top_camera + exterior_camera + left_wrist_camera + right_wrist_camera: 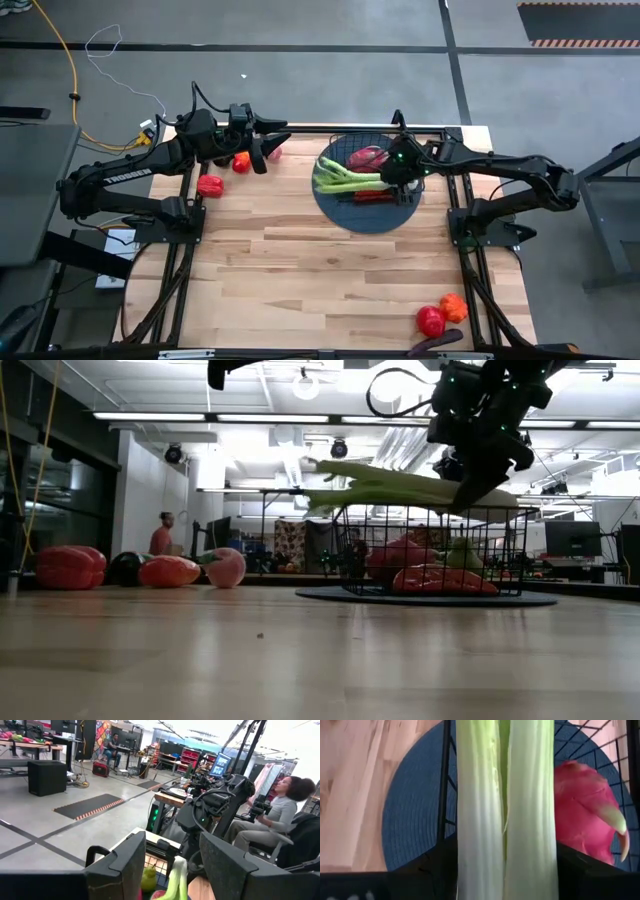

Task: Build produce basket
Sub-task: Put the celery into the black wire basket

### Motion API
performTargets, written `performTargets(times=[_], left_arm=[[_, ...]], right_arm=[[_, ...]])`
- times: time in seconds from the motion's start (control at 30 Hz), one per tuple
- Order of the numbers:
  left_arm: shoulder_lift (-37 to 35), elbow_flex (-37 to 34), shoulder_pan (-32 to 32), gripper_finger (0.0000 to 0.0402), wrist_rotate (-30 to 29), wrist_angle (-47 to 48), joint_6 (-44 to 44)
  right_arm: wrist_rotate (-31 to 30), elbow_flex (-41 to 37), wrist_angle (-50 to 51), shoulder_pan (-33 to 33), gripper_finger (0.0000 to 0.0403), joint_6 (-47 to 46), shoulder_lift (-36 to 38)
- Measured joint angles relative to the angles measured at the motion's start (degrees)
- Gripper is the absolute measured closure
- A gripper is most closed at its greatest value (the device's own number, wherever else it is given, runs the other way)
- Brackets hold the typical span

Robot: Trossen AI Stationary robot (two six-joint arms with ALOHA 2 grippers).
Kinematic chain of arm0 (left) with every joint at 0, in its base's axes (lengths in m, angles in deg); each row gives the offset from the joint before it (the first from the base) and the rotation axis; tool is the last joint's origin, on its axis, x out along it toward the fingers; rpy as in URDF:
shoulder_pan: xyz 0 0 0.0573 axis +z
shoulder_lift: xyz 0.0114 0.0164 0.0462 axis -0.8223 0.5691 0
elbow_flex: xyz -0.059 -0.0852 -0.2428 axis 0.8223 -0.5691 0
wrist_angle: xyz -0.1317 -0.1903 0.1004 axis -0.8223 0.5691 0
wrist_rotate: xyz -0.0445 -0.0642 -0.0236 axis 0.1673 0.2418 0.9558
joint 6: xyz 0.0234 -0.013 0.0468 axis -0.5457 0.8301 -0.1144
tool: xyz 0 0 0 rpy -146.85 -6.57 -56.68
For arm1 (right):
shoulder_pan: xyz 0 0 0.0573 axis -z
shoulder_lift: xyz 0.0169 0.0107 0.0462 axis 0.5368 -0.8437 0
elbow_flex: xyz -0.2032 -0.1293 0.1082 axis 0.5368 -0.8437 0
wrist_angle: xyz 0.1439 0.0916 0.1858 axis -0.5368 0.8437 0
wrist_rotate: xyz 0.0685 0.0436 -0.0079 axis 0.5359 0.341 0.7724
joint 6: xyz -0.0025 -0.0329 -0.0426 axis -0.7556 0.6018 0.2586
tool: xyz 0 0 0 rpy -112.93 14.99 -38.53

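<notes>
The black wire basket point(345, 150) stands on a dark round disc point(340, 212) at the far right. In it lie a pink dragon fruit point(368, 157) and red and green pieces point(440, 578). My right gripper point(400, 178) is shut on long pale green celery point(345, 178) just over the basket's top. Whether the celery touches the rim point(430, 510) I cannot tell. My left gripper point(270, 140) hangs open and level, high above the far left, with nothing between its fingers point(125, 865). My right gripper pinches the celery stalks point(485, 860) between its two fingers point(427, 870), near the end toward the table's right. The fingers slant down from the right and lie across the stalks. The celery lies about level over the basket, its free end point(322, 172) toward the table's left.
Red pieces point(210, 185) point(241, 162) lie on the table under and beside the left arm. At the near right corner lie a red piece point(431, 320), an orange one point(454, 305) and a dark eggplant point(435, 343). Bare wood point(300, 270) spreads across the middle.
</notes>
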Motion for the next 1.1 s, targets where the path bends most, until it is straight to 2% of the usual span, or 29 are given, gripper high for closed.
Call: performTargets(times=[0.27,0.57,0.73,1.1], left_arm=[[0.0,0.0,0.0,0.0225,0.0,0.0,0.0],[0.0,0.0,0.0,0.0225,0.0,0.0,0.0],[0.0,0.0,0.0,0.0225,0.0,0.2,0.0],[0.0,0.0,0.0,0.0225,0.0,1.3,0.0]], right_arm=[[-0.4,0.0,0.1,0.0,0.0179,1.1,-1.9],[-4.5,0.0,-1.0,0.0,0.0179,-6.0,-1.8],[-6.3,0.0,-0.8,0.0,0.0179,-5.9,-1.8],[-5.8,0.0,-1.0,0.0,0.0179,-3.8,-1.8]])
